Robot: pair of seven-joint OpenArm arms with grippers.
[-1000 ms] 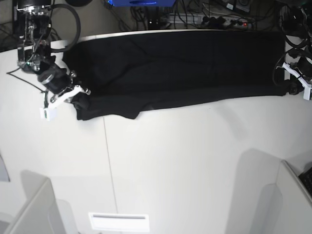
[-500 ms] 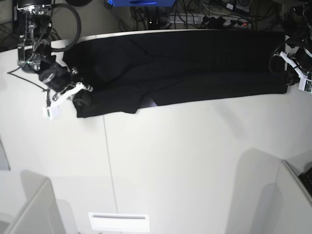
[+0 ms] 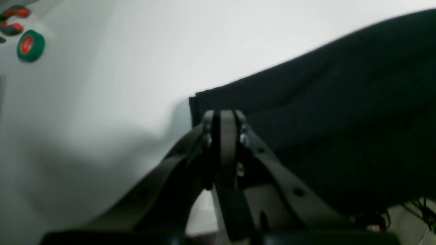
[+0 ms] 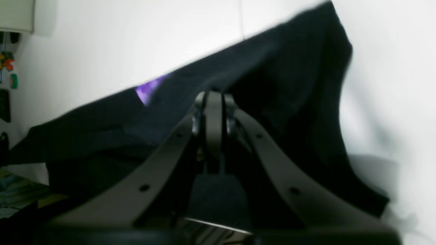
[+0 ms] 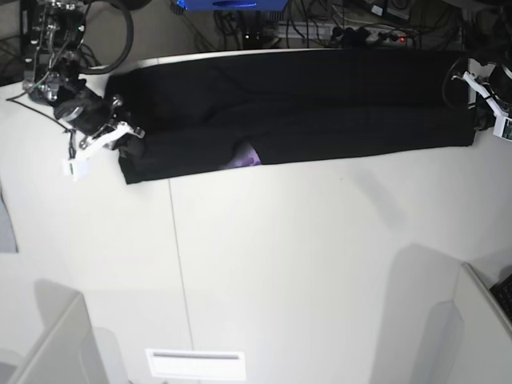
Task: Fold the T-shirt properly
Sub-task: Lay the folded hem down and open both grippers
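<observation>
While the black T-shirt [image 5: 320, 132] lies stretched across the far part of the bench [image 5: 320, 280], the left end effector [image 3: 223, 117] and right end effector [image 4: 216, 97] are both clenched on it.

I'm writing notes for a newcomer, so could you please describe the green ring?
On the white table, look past the end of the black T-shirt. The green ring lies there beside some red pieces; unlike them, it is round, with a red centre.
</observation>
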